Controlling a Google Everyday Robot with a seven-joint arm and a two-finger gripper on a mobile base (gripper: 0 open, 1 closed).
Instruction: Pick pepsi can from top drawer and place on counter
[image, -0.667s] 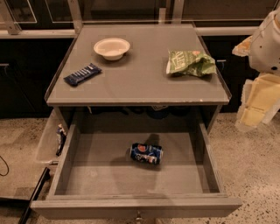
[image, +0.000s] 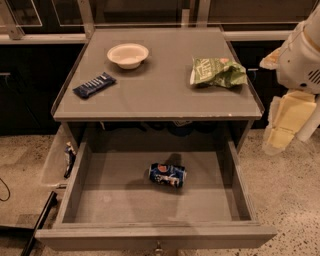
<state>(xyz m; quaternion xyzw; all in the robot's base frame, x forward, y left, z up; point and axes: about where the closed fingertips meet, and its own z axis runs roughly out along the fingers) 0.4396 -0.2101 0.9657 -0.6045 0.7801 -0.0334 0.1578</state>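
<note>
The pepsi can (image: 167, 175) lies on its side on the floor of the open top drawer (image: 80, 190), near the middle. It is blue with a round logo and silver ends. The drawer is pulled out toward me, with its front knob (image: 159, 247) at the bottom edge. The grey counter (image: 160, 90) sits above and behind the drawer. My gripper (image: 286, 122), pale yellow on a white arm, hangs at the right edge of the view. It is beside the counter's right side, above the floor, well away from the can and holding nothing visible.
On the counter stand a white bowl (image: 128, 55) at the back left, a dark blue snack bar wrapper (image: 94, 85) at the left and a green chip bag (image: 217, 72) at the right. Speckled floor surrounds the cabinet. A dark cable and bar (image: 37, 225) lie at lower left.
</note>
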